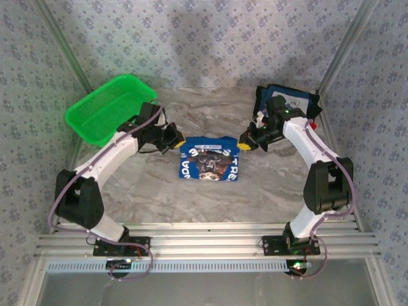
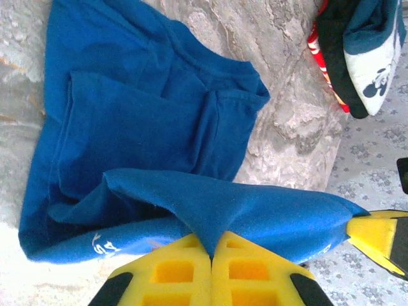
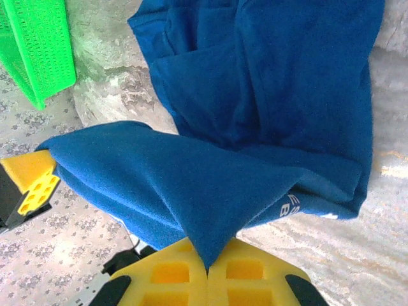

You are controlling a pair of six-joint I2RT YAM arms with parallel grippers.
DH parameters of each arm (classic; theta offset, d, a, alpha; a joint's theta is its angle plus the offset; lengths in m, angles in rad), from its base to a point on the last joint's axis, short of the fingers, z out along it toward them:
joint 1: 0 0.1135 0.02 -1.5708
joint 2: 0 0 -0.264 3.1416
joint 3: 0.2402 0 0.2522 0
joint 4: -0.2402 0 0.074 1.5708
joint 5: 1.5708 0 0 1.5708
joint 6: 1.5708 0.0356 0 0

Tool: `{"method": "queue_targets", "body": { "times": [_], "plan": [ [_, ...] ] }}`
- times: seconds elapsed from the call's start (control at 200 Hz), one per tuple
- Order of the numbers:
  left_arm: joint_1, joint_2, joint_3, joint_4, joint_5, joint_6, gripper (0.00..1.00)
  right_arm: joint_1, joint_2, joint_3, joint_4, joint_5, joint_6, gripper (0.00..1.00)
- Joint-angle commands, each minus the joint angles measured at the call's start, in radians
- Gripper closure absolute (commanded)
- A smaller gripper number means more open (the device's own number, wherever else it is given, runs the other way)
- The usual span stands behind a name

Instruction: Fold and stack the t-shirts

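on a marbled table (image 1: pixel 268 191) amid floral walls (image 1: pixel 191 38), left pincer (image 2: pixel 211 250) and right pincer (image 3: pixel 207 266) clench blue t-shirt (image 1: pixel 209 162).

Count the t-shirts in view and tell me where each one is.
3. The royal blue t-shirt lies mid-table between the arms. The dark navy t-shirt sits at the far right, and a red t-shirt peeks out at its edge. Others may be hidden in that pile.

On my marbled table (image 1: pixel 210 191): three things.
I see a green mesh basket (image 1: pixel 108 105) at upper left, a royal blue t-shirt (image 1: pixel 209 159) at centre, and a dark navy t-shirt (image 1: pixel 296 95) at upper right.
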Motion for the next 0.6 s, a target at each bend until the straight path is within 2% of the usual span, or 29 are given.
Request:
{"method": "queue_targets", "body": {
  "times": [0.0, 0.595],
  "plan": [
    [0.038, 0.057, 0.046, -0.011, -0.008, 0.065, 1.00, -0.027, 0.072, 0.052, -0.039, 0.008, -0.056, 1.00],
    [0.121, 0.348, 0.170, 0.047, 0.019, 0.135, 1.00, -0.066, 0.447, 0.307, -0.060, 0.013, -0.112, 1.00]
  ]
}}
